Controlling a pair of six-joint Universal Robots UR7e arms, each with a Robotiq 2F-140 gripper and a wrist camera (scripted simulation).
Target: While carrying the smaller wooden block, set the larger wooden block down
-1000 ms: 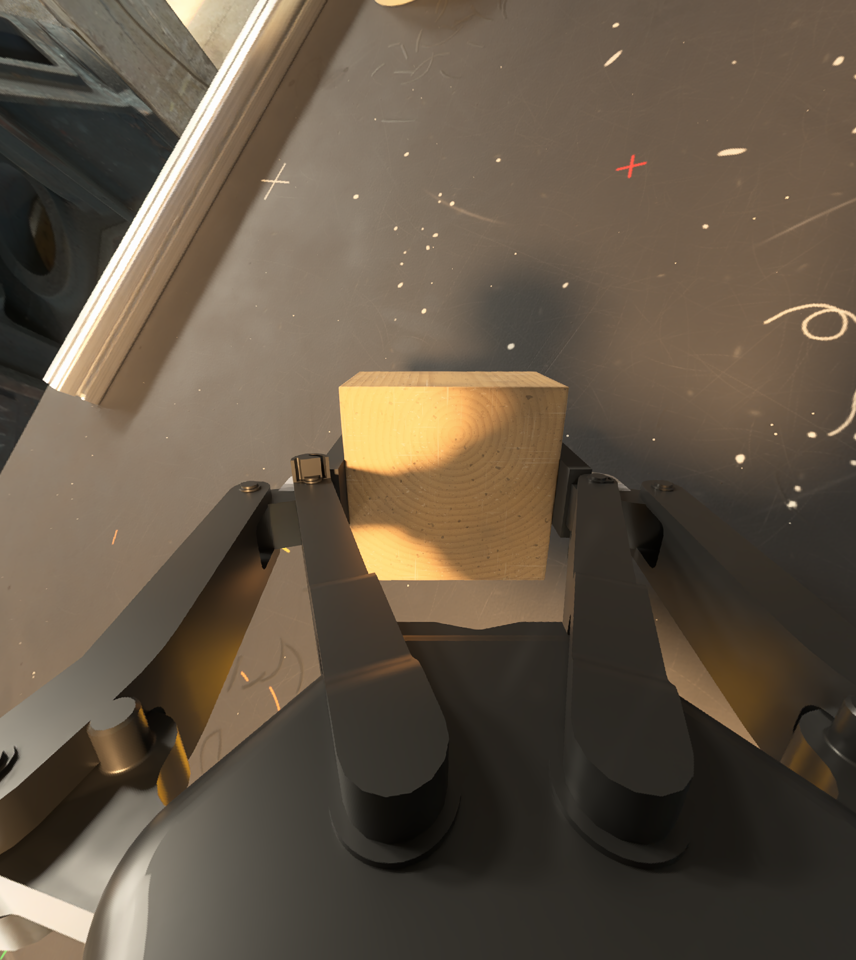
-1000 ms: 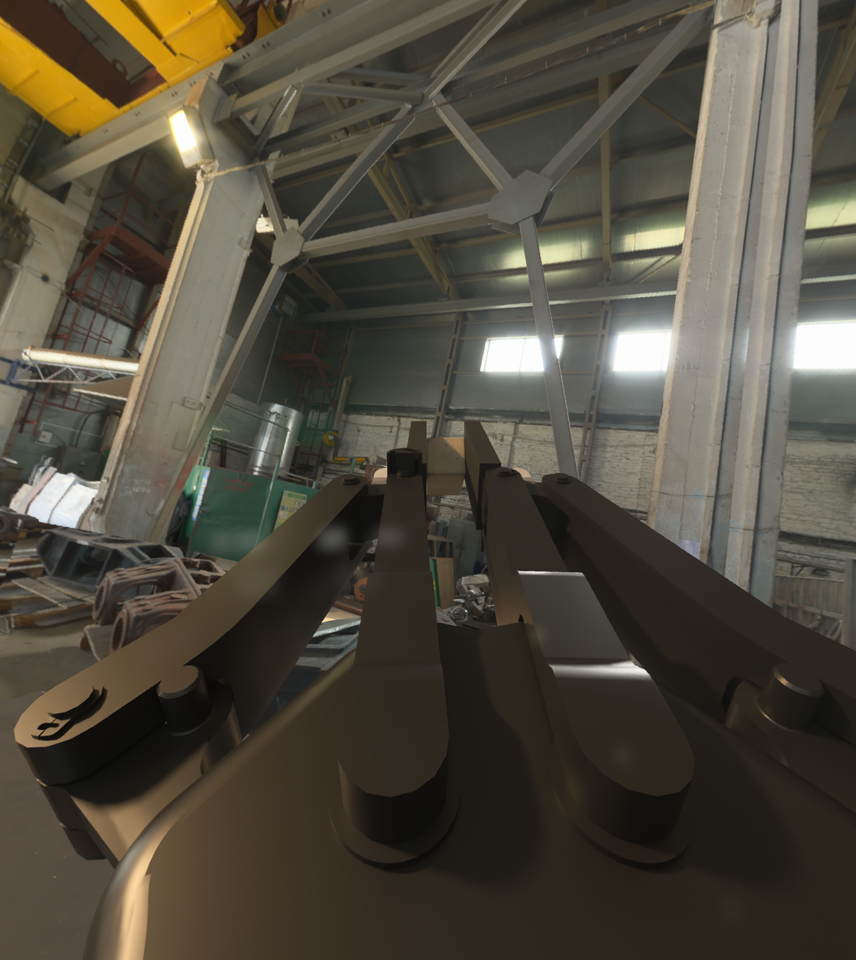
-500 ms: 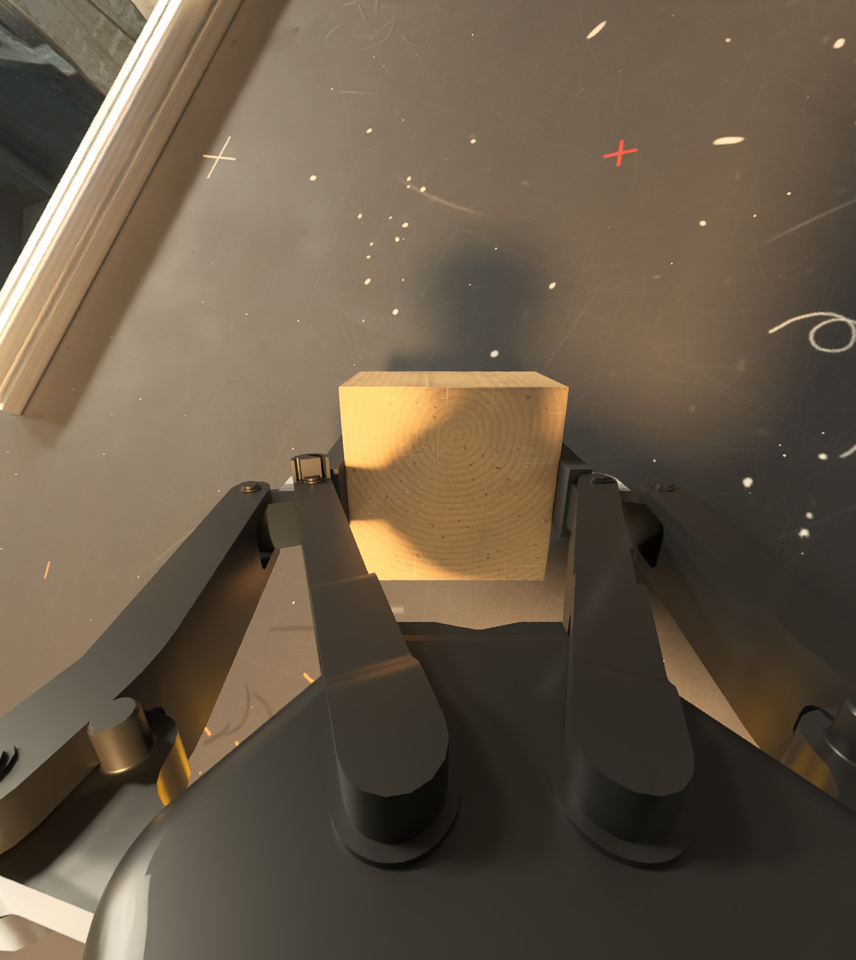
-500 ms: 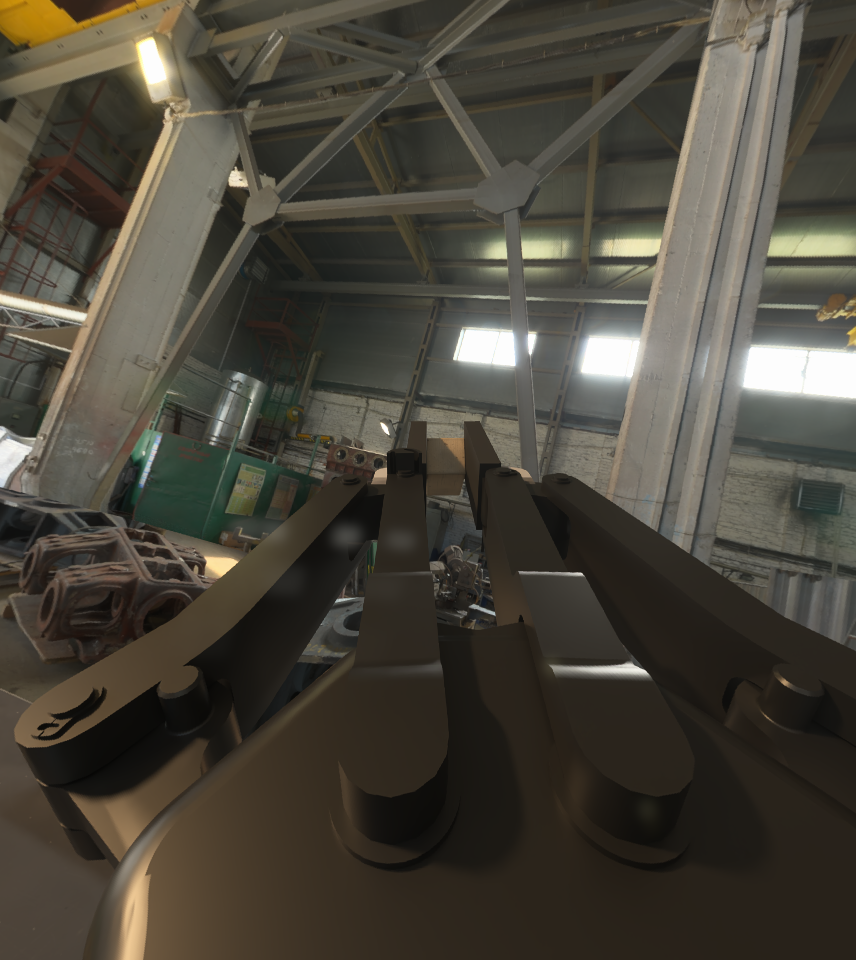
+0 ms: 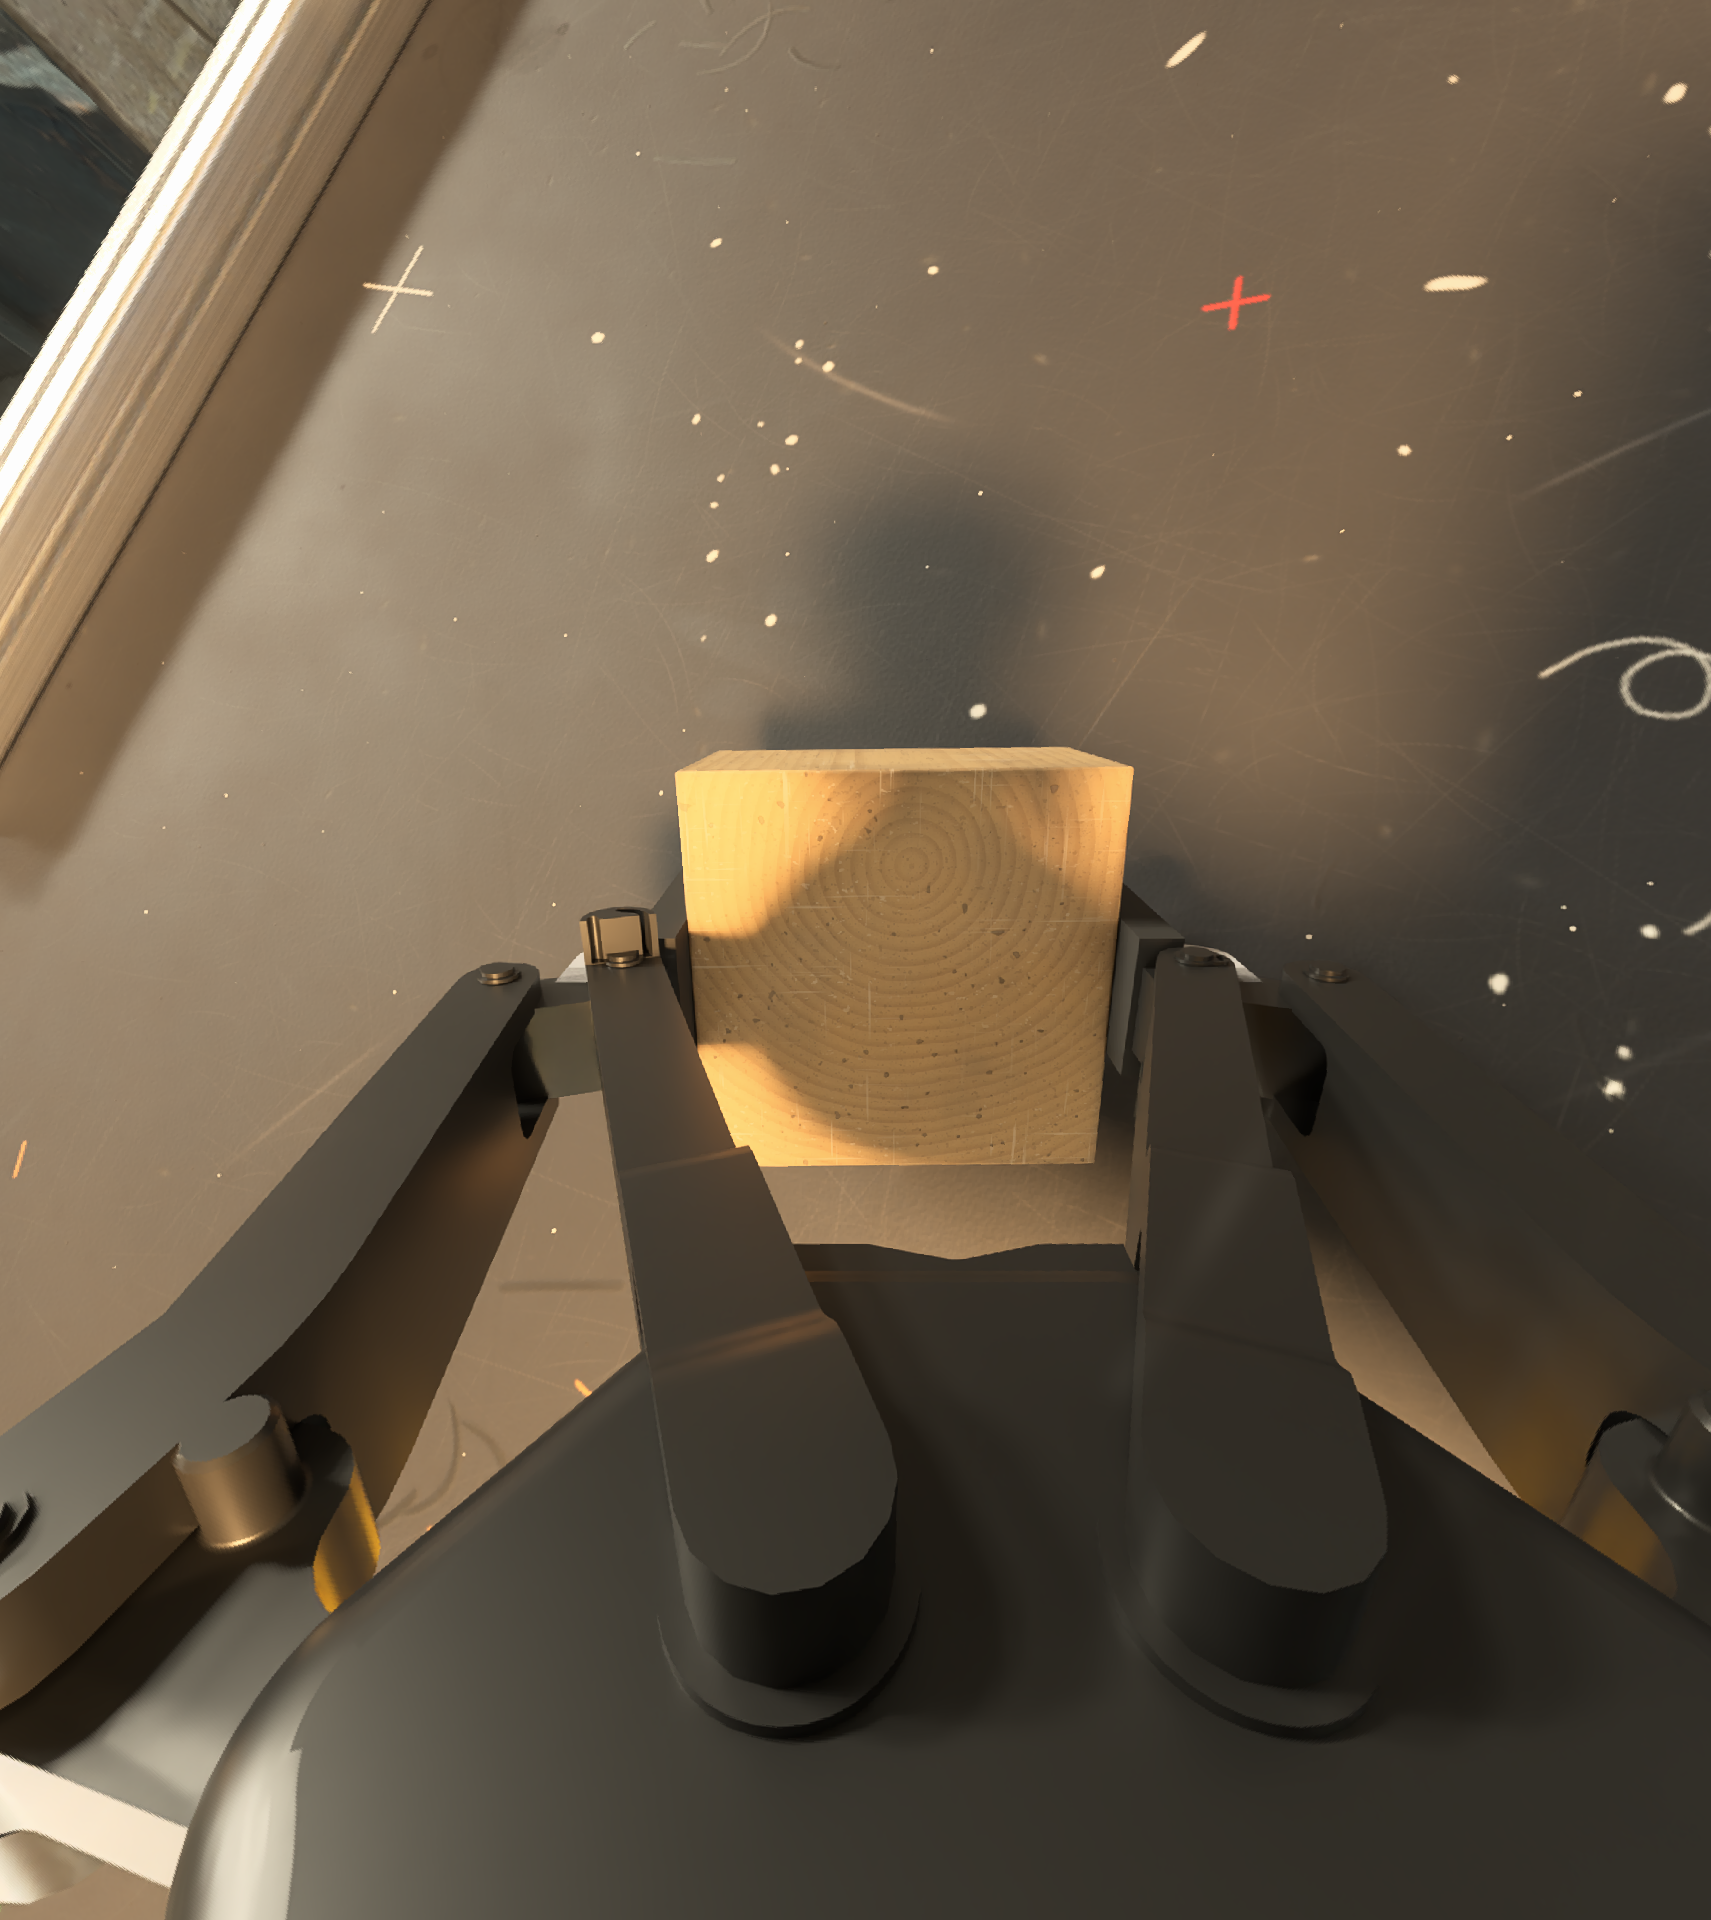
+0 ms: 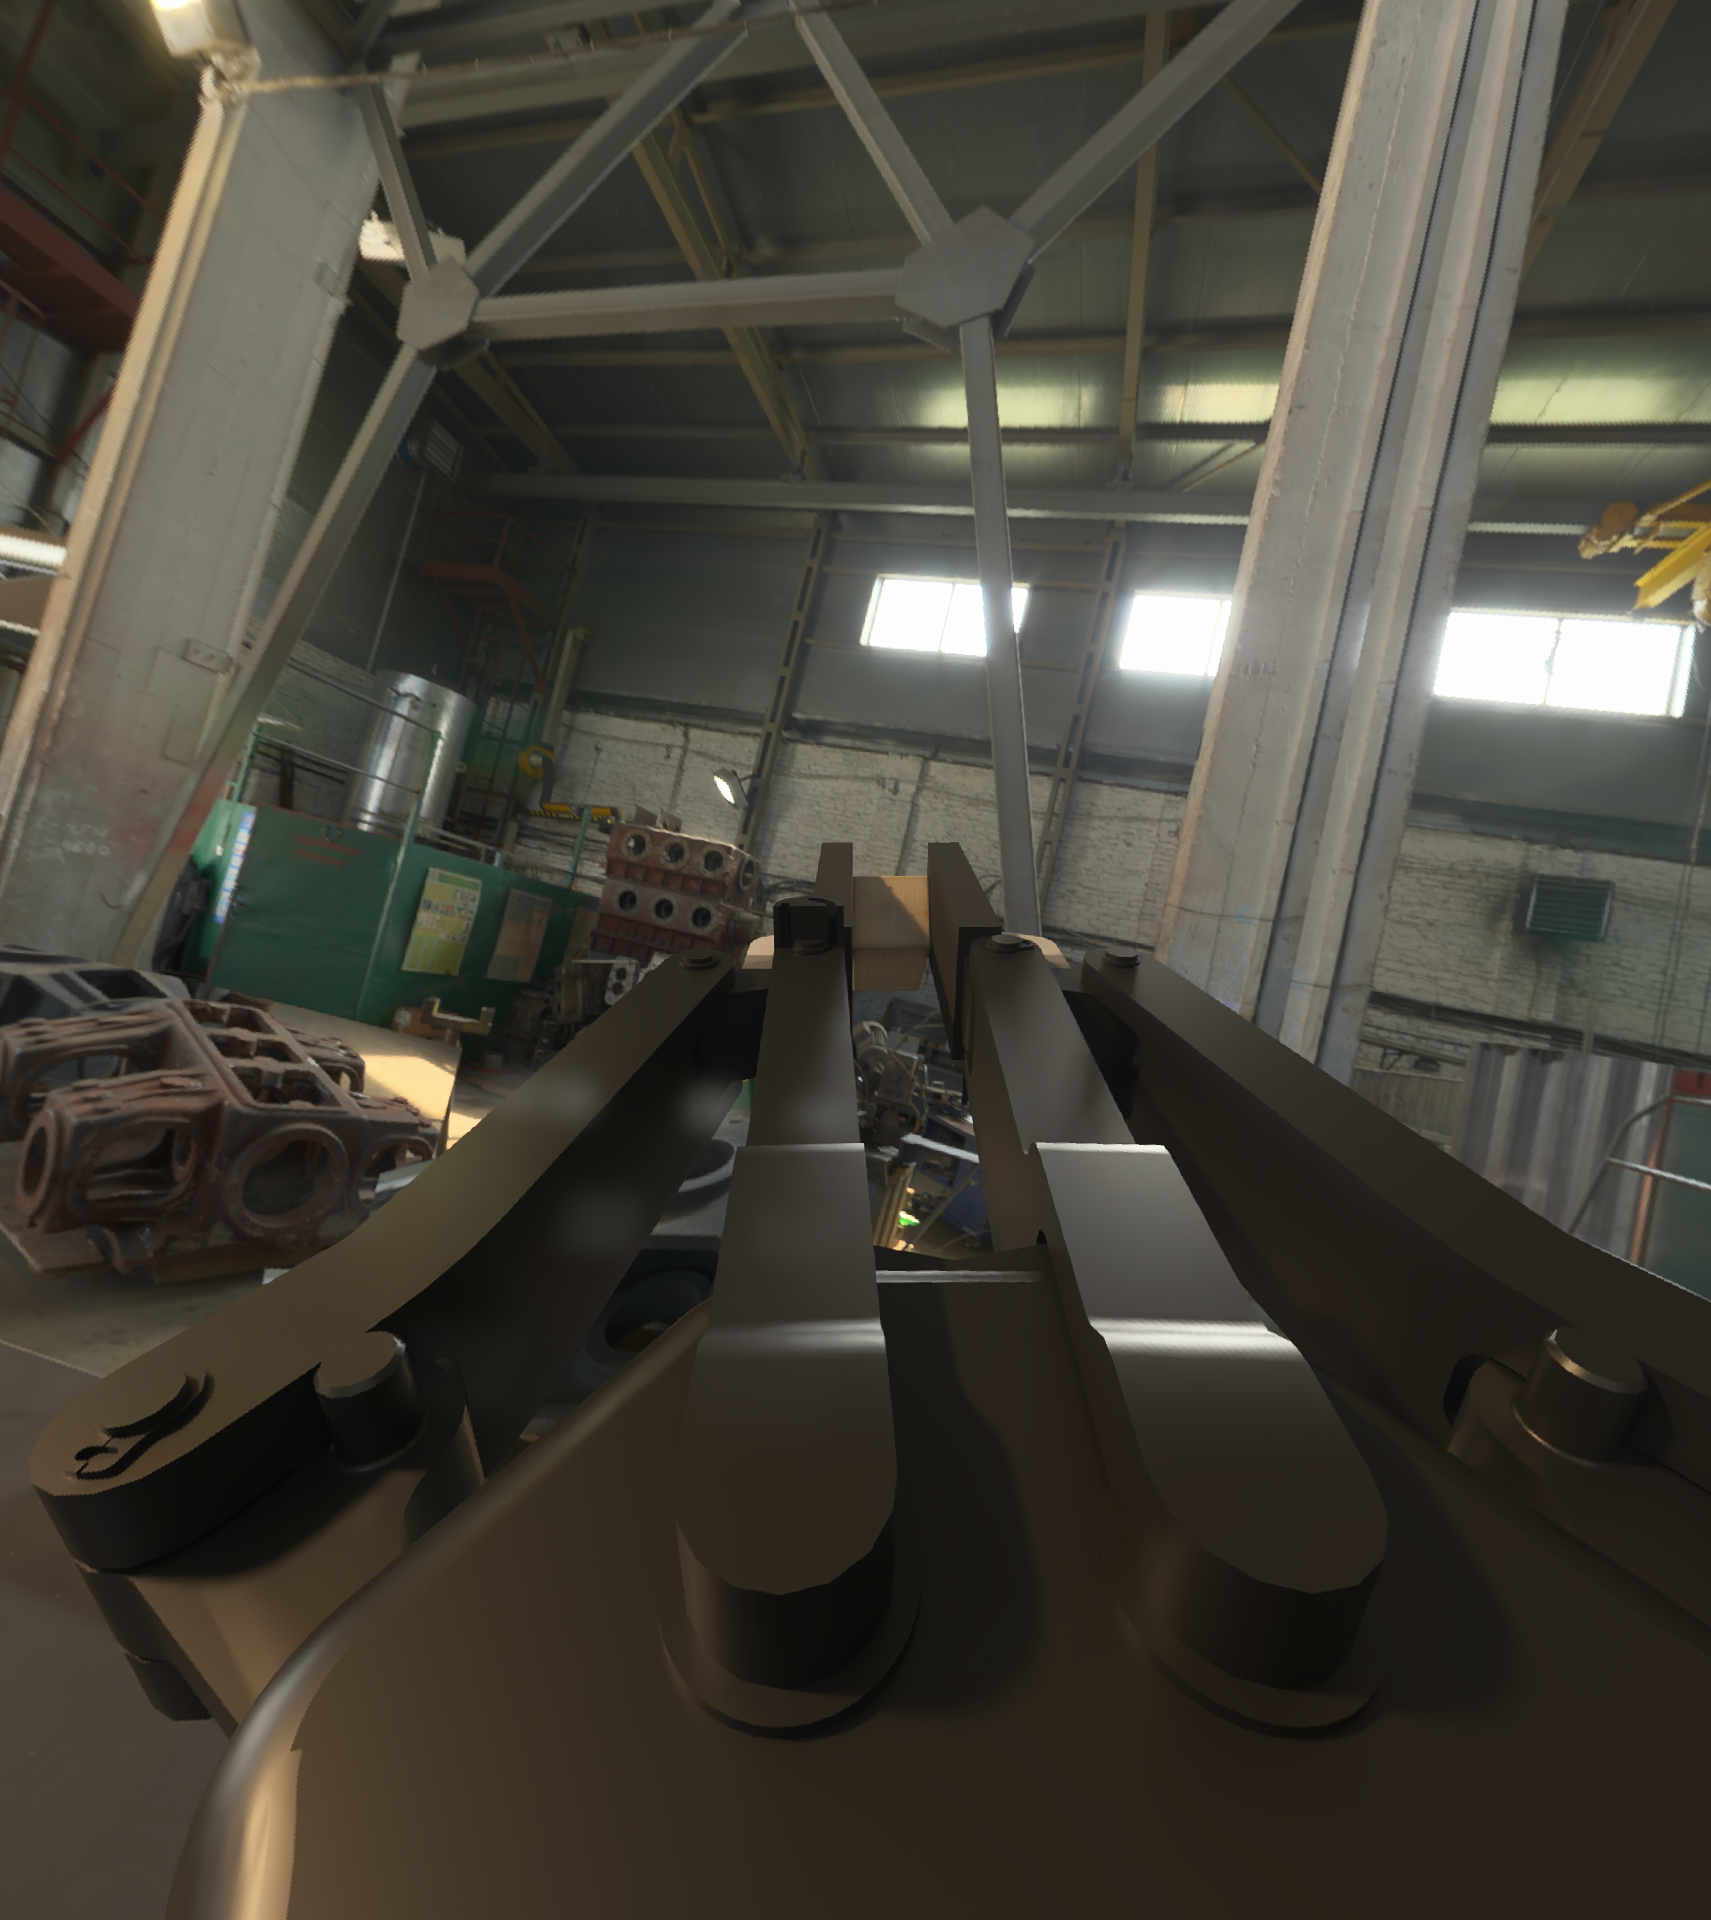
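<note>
Tabletop (image 5: 1246,623), dark grey and flecked with pale paint spots, a red cross (image 5: 1235,302) at upper right and a white chalk curl (image 5: 1703,758) at right, fills the left wrist view; a pale wooden rail (image 5: 134,364) runs diagonally along its edge at upper left. At frame centre the left gripper (image 5: 903,997) is clenched on the larger wooden block (image 5: 898,956), nearly cubic with no clear long axis, its ringed end grain facing the camera. Whether it touches the table cannot be told. In the right wrist view the right gripper (image 6: 890,914), aimed at a factory hall, pinches the smaller wooden block (image 6: 890,930) at centre.
</note>
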